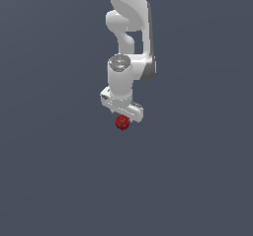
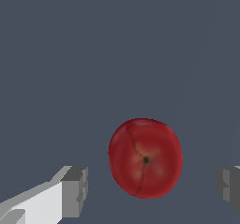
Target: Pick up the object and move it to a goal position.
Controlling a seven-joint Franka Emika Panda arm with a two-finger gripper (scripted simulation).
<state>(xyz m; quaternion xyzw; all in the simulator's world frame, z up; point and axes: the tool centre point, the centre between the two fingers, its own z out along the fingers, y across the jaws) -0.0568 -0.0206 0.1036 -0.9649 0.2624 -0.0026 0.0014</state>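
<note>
The object [image 2: 146, 158] is a small dark-red roundish ball with a dark dimple and a thin crease, much like a tiny apple. In the exterior view the object [image 1: 122, 122] sits just under the white hand. My gripper [image 2: 152, 188] is open: one grey fingertip [image 2: 76, 191] stands on one side of the ball and the other fingertip [image 2: 228, 186] on the opposite side, both with a gap to it. In the exterior view the gripper [image 1: 123, 116] hangs straight over the ball, its fingers mostly hidden behind the hand.
A plain dark grey-blue surface [image 1: 59, 180] fills both views. The white arm [image 1: 129, 27] reaches down from the top of the exterior view. No other objects show.
</note>
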